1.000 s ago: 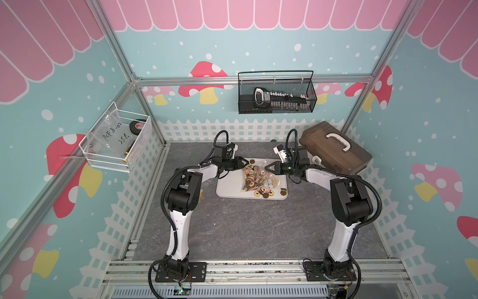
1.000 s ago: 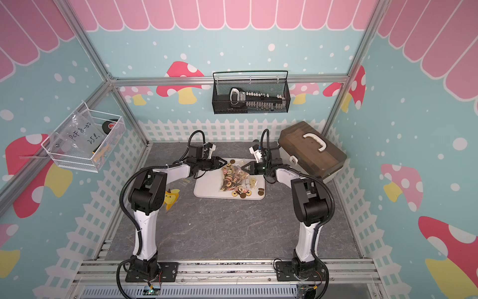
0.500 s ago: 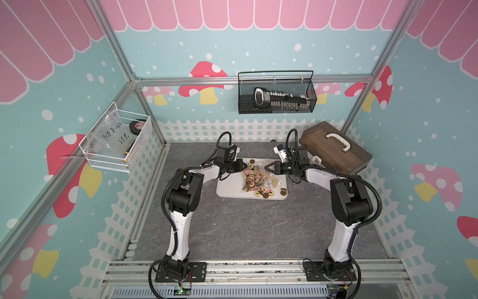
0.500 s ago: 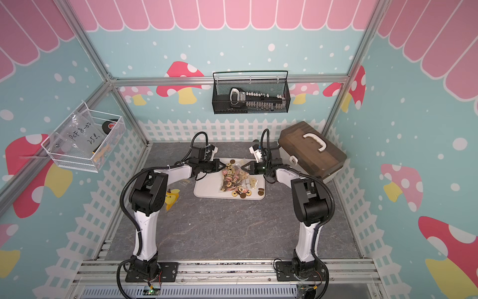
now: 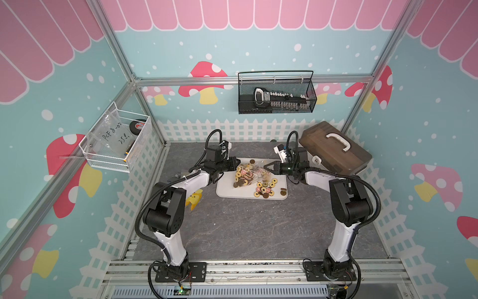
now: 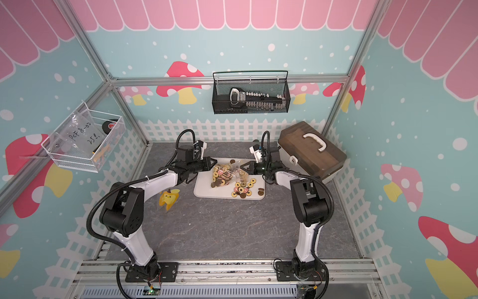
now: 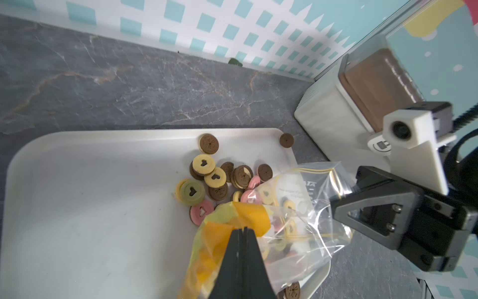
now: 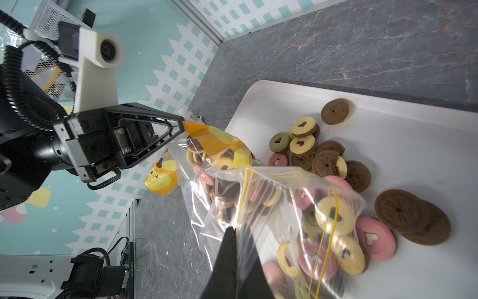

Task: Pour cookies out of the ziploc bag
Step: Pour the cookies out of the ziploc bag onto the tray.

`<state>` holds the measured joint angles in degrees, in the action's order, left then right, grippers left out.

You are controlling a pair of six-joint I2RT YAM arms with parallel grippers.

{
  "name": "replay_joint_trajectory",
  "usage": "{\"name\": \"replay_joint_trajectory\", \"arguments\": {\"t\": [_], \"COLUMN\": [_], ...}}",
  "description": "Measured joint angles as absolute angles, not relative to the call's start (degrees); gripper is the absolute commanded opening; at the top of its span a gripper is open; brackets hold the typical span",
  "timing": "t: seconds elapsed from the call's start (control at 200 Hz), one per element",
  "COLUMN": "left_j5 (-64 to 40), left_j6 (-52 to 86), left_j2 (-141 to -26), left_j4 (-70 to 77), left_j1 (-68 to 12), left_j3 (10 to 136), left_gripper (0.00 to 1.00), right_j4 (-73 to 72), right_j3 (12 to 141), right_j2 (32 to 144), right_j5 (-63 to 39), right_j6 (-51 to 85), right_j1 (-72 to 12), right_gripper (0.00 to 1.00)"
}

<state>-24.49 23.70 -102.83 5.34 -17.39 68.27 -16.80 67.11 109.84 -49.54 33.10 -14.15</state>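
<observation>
Clear plastic strung between 2 pinches in both top views: ziploc bag [image 5: 249, 171] low over far part of white tray [image 5: 227, 192], long axis running arm to arm, loose cookies [image 5: 264, 188] spilled nearer, more inside. Left wrist view: left gripper [image 7: 243, 230] clamped tight on orange-yellow end. Right wrist view: right gripper [image 8: 233, 231] closed on zip-lined end, mouth seemingly that side. Best now: raise left-held end, keep mouth low over tray, shake gently.

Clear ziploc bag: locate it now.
In a top view, the clear ziploc bag lies over the white tray, far side, pinched between the left gripper and right gripper.
</observation>
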Motion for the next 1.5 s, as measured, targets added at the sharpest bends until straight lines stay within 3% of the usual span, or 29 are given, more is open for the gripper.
{"name": "replay_joint_trajectory", "arguments": {"t": [0.4, 0.635, 0.746, 0.996, 1.501], "left_j5": [-22.39, -18.85, -18.13, -16.16, -14.92], "left_j6": [22.41, 17.89, 16.86, 16.16, 17.41], "left_j2": [-100.05, -99.85, -99.66, -99.66, -97.82], "left_j4": [2.17, -3.29, -4.38, -5.08, -1.76], "left_j1": [-19.27, -25.96, -27.14, -26.57, -21.91], "left_j3": [69.93, 74.63, 74.78, 74.76, 68.18], "left_gripper": [0.0, 0.0, 0.0, 0.0, 0.0], "right_j4": [-18.26, -17.08, -16.64, -16.25, -16.58], "right_j3": [67.11, 67.13, 67.18, 67.2, 67.2], "right_j2": [109.62, 109.69, 109.78, 109.78, 109.78], "right_j5": [-48.66, -48.38, -48.36, -47.9, -46.54], "right_j6": [33.89, 33.69, 33.47, 33.23, 33.3], "right_j1": [-14.68, -14.68, -14.68, -14.68, -14.68], "right_gripper": [0.0, 0.14, 0.16, 0.04, 0.04]}}
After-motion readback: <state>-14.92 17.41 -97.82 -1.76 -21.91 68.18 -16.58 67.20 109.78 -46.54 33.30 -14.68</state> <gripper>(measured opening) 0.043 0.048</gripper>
